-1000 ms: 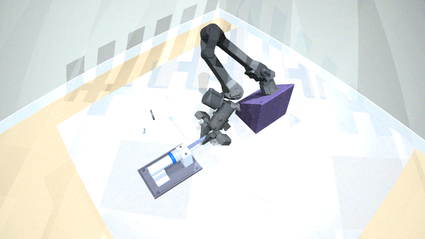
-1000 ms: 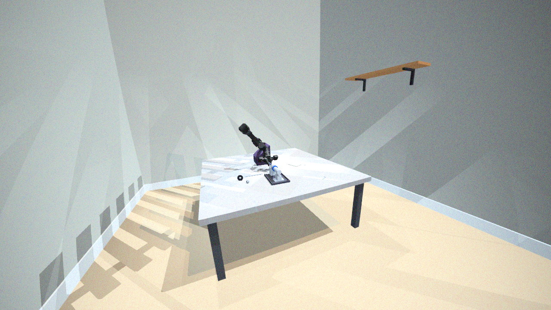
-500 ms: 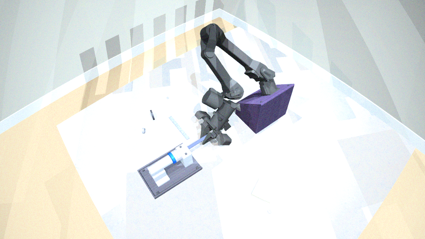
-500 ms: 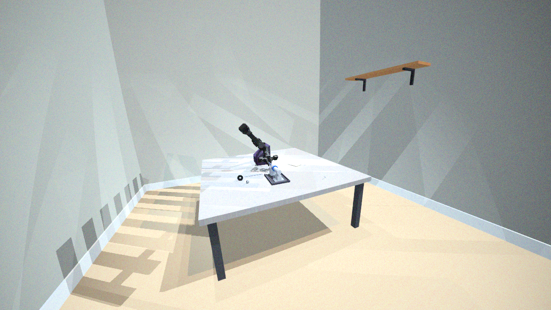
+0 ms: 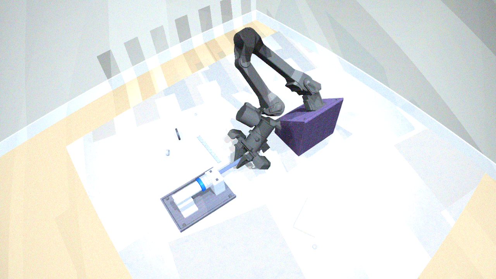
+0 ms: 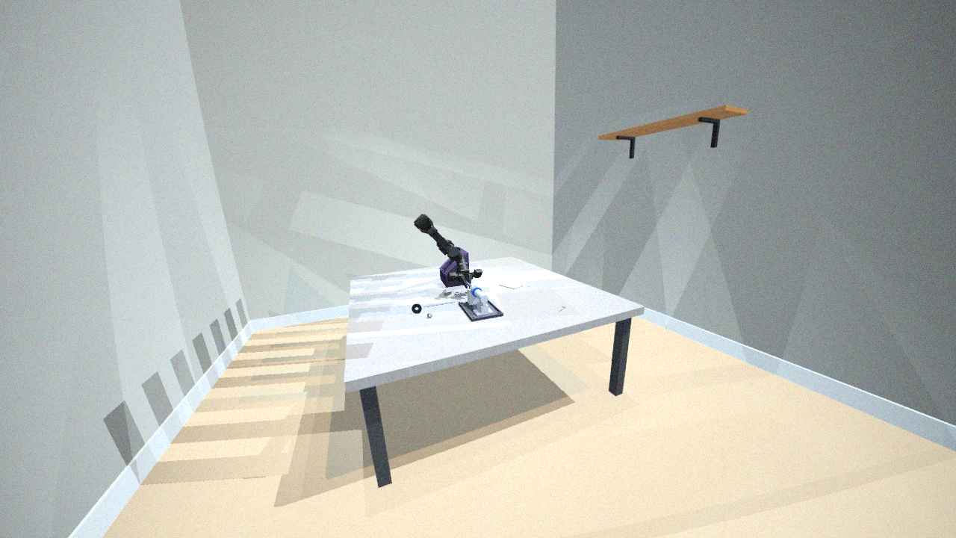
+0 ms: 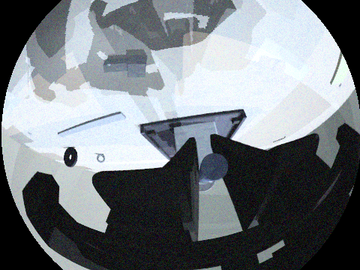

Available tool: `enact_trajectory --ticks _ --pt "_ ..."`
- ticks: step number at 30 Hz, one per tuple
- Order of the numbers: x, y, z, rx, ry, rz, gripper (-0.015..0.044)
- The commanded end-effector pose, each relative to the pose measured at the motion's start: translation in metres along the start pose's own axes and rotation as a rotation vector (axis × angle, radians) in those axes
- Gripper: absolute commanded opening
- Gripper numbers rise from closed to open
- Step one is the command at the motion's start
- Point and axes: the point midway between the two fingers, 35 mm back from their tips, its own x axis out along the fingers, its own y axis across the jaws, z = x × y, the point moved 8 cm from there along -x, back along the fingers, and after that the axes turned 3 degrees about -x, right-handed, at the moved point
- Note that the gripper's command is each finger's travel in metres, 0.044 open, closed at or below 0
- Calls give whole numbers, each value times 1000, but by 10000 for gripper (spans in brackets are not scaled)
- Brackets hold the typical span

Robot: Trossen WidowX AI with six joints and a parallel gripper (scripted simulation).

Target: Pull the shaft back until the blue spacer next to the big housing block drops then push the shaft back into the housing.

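Observation:
My gripper point(image 5: 236, 162) point(image 7: 202, 141) is shut on the blue-grey shaft point(image 5: 228, 167) point(image 7: 214, 166) near its outer end. The shaft runs into a white block with dark holes point(image 5: 217, 182). Beyond that block sit pale spacers point(image 5: 207, 180), then the bright blue spacer point(image 5: 200, 184) point(image 6: 473, 292), up on the shaft line against the long white housing cylinder point(image 5: 186, 192). How many pale spacers there are is unclear. All this stands on a dark baseplate point(image 5: 208, 206) point(image 7: 195, 115). The shaft's inner end is hidden. In the wrist view the block hides the spacers.
A pale ruler point(image 5: 208, 149) point(image 7: 91, 123), a black ring point(image 5: 178, 134) point(image 6: 416, 306) point(image 7: 72, 157) and a small pale ring point(image 5: 167, 152) point(image 7: 100, 157) lie beside the baseplate. A small clear ring point(image 5: 314, 246) lies farther off. The arm stands on a purple pedestal point(image 5: 308, 136).

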Motion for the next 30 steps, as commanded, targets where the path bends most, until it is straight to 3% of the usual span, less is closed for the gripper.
enact_trajectory --ticks 1,30 --pt "-1 0 2 -3 -2 -1 0" --pt "-3 0 3 -4 -2 -1 0"
